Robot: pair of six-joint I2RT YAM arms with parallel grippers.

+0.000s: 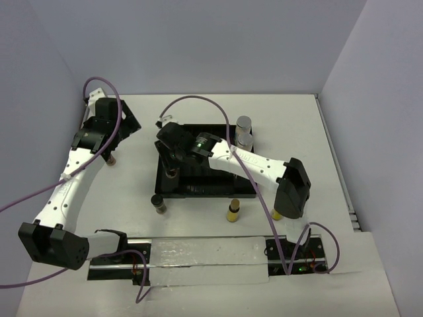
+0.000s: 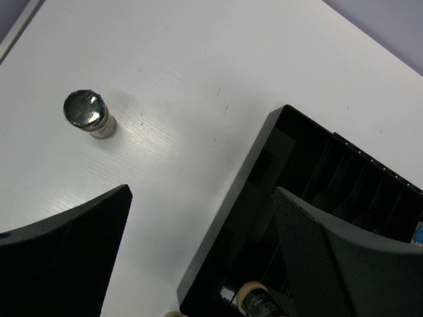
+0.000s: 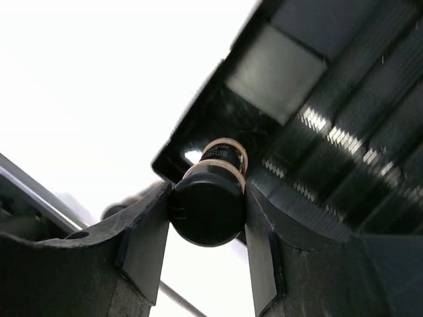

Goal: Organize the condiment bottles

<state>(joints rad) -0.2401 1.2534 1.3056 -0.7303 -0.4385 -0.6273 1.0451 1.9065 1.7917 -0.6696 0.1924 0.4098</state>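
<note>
While my right pincer (image 3: 206,214) is pinched on a small dark jar (image 3: 210,198), its two fingers (image 3: 147,238) press on the jar's black cap from both sides. The jar is tilted over the near left corner of the black tray (image 1: 205,191). I cannot tell if the jar's bottom touches the tray floor, because the cap hides it from my wrist view. My right arm reaches across the tray from the right side to get there.

My left pincer (image 2: 201,195) is spread wide and grips nothing. It hangs over the white table (image 2: 198,79), just left of the tray's edge. On the table, well apart from the tray and off to the left, stands a little bottle with a shiny cap (image 2: 86,111). It is upright and nothing touches it.

From above I can see more bottles. A tall bottle with a grey cap (image 1: 244,123) stands at the far right corner of the tray, and a pale bottle (image 1: 244,140) stands just beside it, on the near side. I cannot tell if those two are inside the tray or only next to it. Another dark jar (image 1: 157,203) stands on the table just in front of the tray's near left corner. A yellow bottle (image 1: 233,210) stands on the table near the tray's front edge. A second yellow bottle (image 1: 277,213) peeks out from under my right arm, farther to the right.
</note>
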